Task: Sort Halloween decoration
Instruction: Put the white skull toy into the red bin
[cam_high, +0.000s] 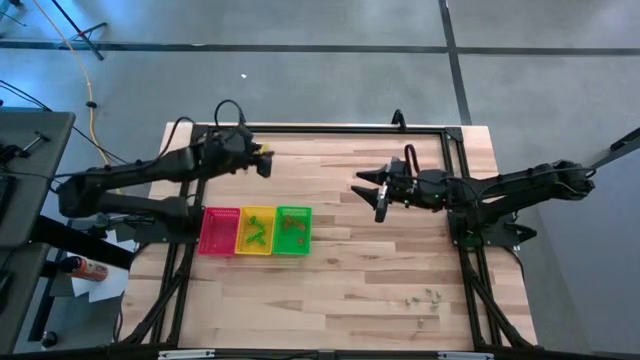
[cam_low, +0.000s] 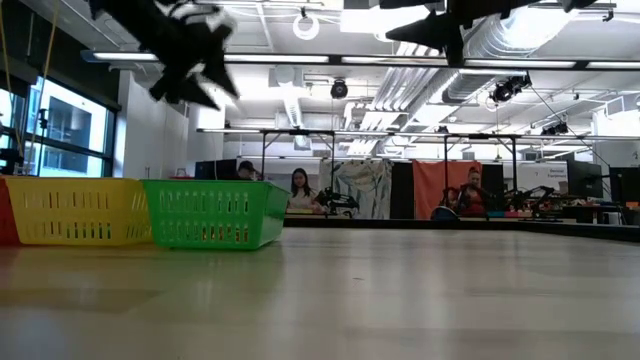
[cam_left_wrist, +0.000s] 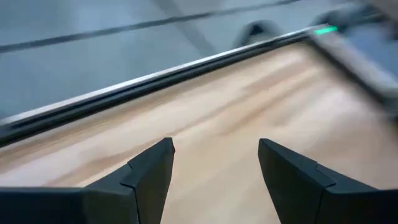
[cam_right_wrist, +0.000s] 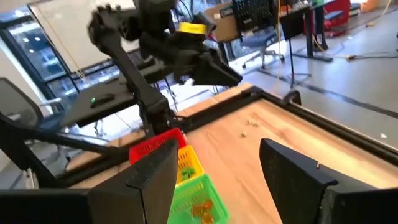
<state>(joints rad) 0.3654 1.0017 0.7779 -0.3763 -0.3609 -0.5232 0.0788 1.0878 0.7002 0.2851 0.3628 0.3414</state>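
You have both arms lifted off the wooden surface (cam_high: 340, 280), and neither carries anything. Your left gripper (cam_high: 268, 163) hangs above the far left part of the surface, near the black frame rail (cam_high: 330, 128), its fingers (cam_left_wrist: 152, 171) spread apart with only bare wood between them. Your right gripper (cam_high: 372, 192) hovers over the middle, pointing toward the left arm, and its fingers (cam_right_wrist: 155, 174) are parted too, with nothing gripped.

Three small baskets sit side by side in a row at the left: red (cam_high: 219, 231), yellow (cam_high: 255, 231) and green (cam_high: 293, 230), each touching the next. The yellow and green ones already hold a few tiny trinkets; what lies in the red one you cannot make out.

A small cluster of loose trinkets (cam_high: 425, 297) lies on the near right part of the surface, well apart from the baskets and from both grippers. Nothing lies between that cluster and the baskets.

Beyond the surface, people (cam_low: 298, 186) sit at desks in the room.
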